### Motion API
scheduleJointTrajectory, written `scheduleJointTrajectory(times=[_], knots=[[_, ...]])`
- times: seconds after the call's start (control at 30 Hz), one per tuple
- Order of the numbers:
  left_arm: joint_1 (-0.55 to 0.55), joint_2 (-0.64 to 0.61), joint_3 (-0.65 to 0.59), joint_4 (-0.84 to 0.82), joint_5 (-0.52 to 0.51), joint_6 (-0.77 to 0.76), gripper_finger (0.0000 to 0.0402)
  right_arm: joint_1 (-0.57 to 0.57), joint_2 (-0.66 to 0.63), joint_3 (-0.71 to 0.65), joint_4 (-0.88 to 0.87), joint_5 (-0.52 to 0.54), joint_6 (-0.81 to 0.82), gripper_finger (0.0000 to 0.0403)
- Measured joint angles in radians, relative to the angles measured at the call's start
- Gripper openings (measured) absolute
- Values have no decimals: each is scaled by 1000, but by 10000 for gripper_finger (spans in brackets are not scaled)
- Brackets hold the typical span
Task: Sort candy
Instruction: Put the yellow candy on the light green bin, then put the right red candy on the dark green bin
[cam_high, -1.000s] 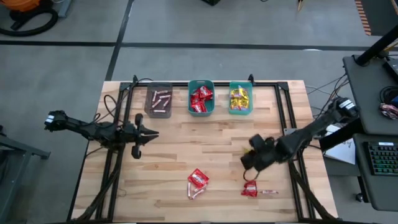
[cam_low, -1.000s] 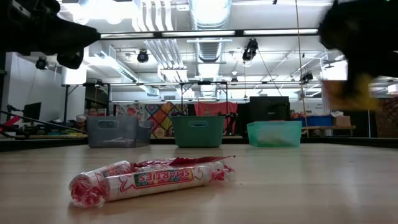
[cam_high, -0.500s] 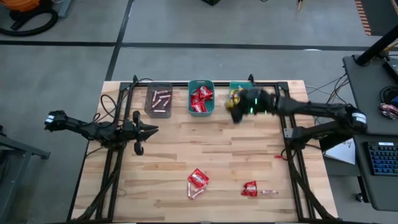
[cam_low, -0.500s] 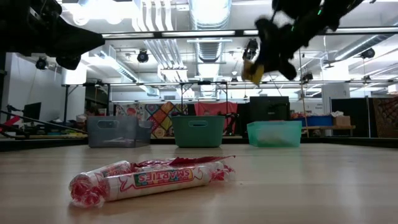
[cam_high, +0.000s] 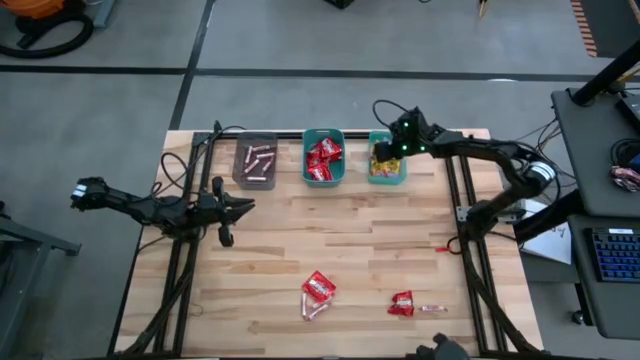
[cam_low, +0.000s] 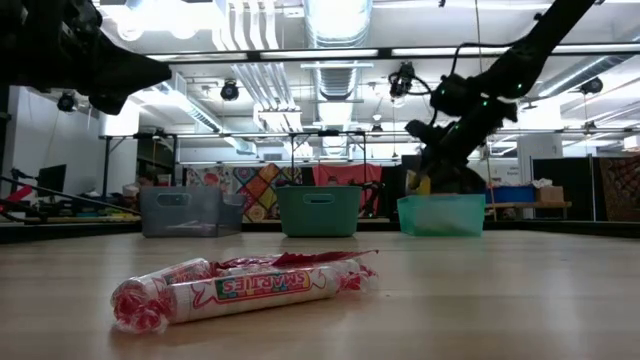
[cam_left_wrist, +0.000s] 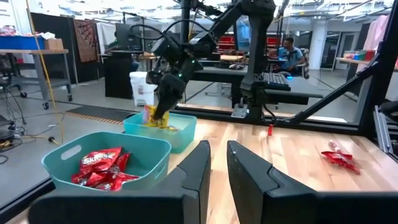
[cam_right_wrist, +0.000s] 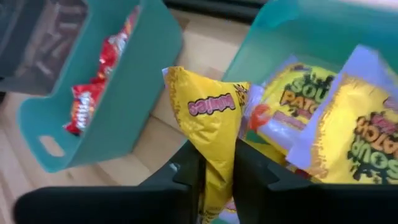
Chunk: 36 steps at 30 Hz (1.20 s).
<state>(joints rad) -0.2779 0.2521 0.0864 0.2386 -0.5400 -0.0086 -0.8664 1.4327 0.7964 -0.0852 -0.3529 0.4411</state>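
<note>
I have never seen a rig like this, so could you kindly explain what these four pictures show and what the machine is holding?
It is a robot with two dark arms at a wooden table. One camera looks straight down, one sits at table height, and one rides on each wrist. Along the far edge stand a grey bin of sticks, a teal bin of red packets and a lighter bin of yellow ones. The right gripper is over that last bin, shut on a yellow packet. The left gripper waits nearly closed at the left side. Some loose candy lies nearer the front.
</note>
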Motion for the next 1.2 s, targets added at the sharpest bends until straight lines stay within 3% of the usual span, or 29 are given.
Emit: scheduleJointTrajectory(times=[0.37,0.67,0.97,1.2], knots=[[0,3,0,0,-1,-24,38,-10,23,13,-23,65,4,162],[0,5,0,1,-1,-102,38,37,-140,28,-173,56,4,184],[-1,98,0,30,33,-264,38,367,-363,27,-278,81,42,185],[0,260,0,215,61,-259,38,698,-394,26,-279,146,145,185]])
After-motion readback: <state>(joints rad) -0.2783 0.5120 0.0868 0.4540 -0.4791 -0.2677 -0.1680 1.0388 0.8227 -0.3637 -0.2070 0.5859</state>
